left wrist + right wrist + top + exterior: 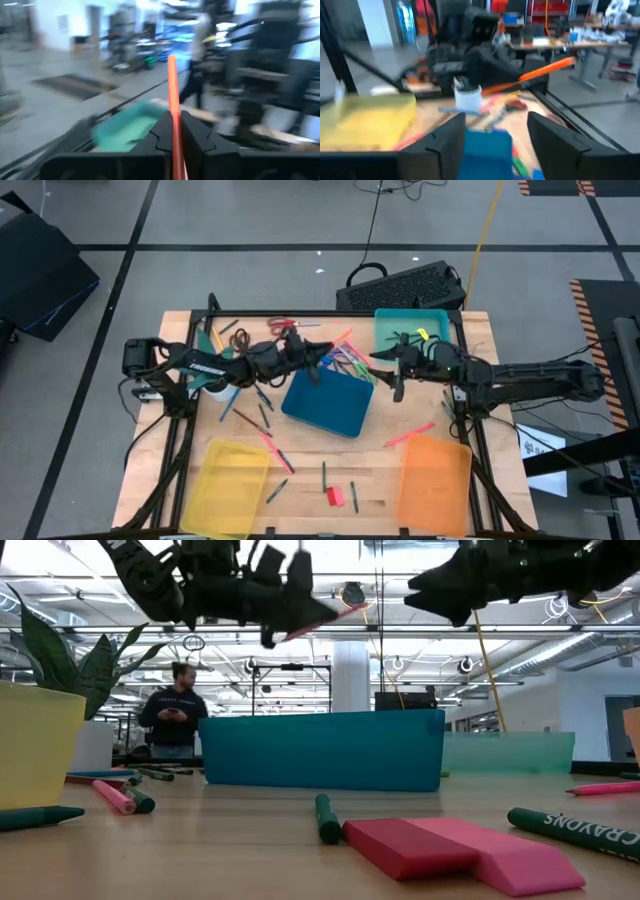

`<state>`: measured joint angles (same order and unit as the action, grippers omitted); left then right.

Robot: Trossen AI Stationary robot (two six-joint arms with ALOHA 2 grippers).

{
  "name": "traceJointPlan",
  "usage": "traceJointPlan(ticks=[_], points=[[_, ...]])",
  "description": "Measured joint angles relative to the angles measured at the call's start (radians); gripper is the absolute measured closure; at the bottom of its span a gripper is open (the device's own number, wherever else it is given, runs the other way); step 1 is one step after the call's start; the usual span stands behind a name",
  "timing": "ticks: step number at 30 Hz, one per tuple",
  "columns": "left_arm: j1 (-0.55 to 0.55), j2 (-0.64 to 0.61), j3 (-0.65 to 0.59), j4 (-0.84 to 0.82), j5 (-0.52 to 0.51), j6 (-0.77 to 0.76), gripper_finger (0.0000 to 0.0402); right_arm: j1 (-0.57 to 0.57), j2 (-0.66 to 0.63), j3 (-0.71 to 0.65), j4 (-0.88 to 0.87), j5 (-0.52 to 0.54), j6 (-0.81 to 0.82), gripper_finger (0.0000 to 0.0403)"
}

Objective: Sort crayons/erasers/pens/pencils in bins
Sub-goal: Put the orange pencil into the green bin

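From above: left gripper (318, 360) raised over the blue bin's (328, 402) far edge, clamped on an orange-red stick (343, 338), likely lifted for carrying to a bin; right gripper (397, 370) just across, near the teal bin (410, 327). Yellow bin (230, 475) and orange bin (435, 483) at the near edge, red eraser (335, 496) between them. At table level: erasers (455, 848) lying untouched in front. Left wrist: fingers (160, 135) pinching the stick upright. Right wrist: fingers (447, 137) spread, holding nothing, perhaps waiting.
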<state>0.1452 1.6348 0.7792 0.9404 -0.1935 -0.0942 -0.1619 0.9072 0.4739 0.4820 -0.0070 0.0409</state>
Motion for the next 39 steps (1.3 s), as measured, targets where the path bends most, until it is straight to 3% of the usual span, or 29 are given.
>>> traceJointPlan(ticks=[6,9,13,23,30,39], points=[[-0.055,0.000,0.019,0.128,0.136,0.072,0.0371,0.001,0.147,-0.018,0.326,-0.042,0.115,0.0135],[-0.084,0.000,0.064,0.115,0.142,0.114,0.0372,0.003,0.238,-0.018,0.483,-0.063,0.148,0.0128],[-0.115,0.000,0.110,0.072,0.153,0.155,0.0382,0.014,0.323,-0.004,0.703,-0.171,0.198,0.0131],[-0.132,0.000,0.145,0.055,0.151,0.180,0.0365,0.070,0.407,0.132,0.737,-0.202,0.118,0.0141],[-0.149,0.000,0.145,0.058,0.151,0.190,0.0382,0.072,0.406,0.139,0.736,-0.193,0.078,0.0211],[-0.154,0.000,0.145,0.065,0.147,0.188,0.0370,0.072,0.406,0.139,0.733,-0.174,0.063,0.0378]])
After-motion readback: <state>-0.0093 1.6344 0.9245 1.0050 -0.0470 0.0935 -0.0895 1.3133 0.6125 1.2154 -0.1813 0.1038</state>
